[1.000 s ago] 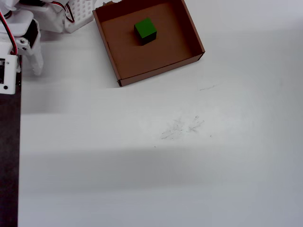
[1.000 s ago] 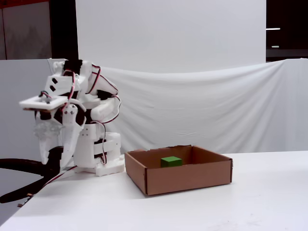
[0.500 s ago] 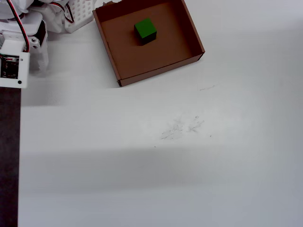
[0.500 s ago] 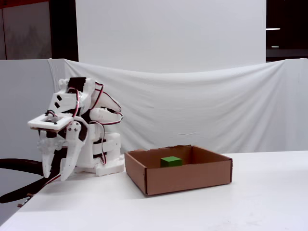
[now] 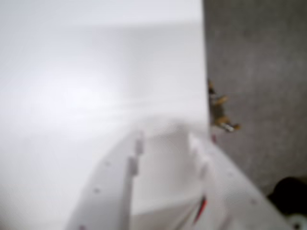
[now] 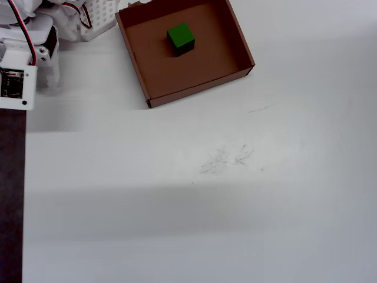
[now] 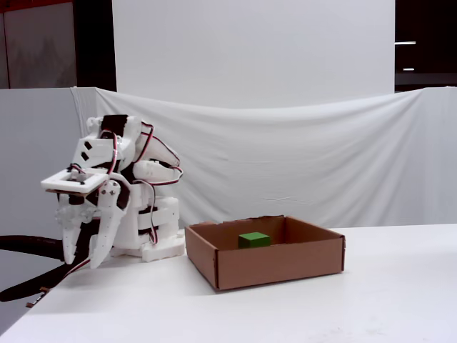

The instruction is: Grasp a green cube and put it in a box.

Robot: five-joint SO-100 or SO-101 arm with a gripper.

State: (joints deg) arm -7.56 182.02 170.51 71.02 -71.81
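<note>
Green cube (image 6: 181,39) sits on the brown floor of the box (image 6: 235,41), toward its far wall in the fixed view (image 7: 253,240), touching no wall. Only the overhead view shows that floor around it; the fixed view shows the cube's top over the front wall. My fingers (image 7: 82,254) hang near the desk (image 6: 235,206) edge, well apart from the box, a narrow gap between them, holding nothing. My wrist view is blurred; I think it shows bare desk.
</note>
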